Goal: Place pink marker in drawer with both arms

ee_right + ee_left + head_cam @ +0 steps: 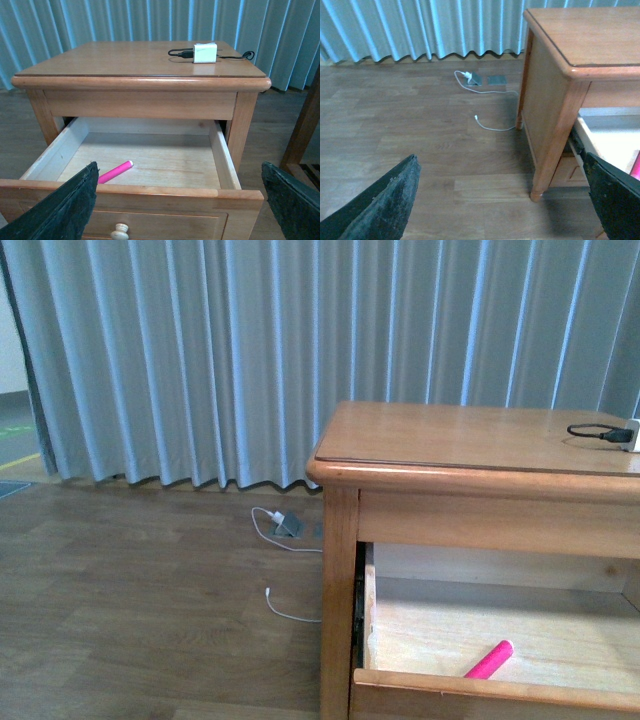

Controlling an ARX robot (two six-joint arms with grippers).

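The pink marker [116, 171] lies on the pale floor of the open top drawer [150, 192] of the wooden dresser; it also shows in the front view [488, 660]. The drawer [480, 688] is pulled well out, its round knob [119, 232] showing on the front panel. My right gripper [179, 210] is open and empty, in front of and above the drawer front. My left gripper [502, 200] is open and empty, over the floor beside the dresser's front left leg [547, 165]. Neither arm shows in the front view.
A white charger block [205, 52] with a black cable lies on the dresser top [470, 435]. A white cable and plug [285, 525] lie on the wood floor by the grey curtain [300, 350]. Another wooden furniture leg [305, 125] stands to the dresser's right.
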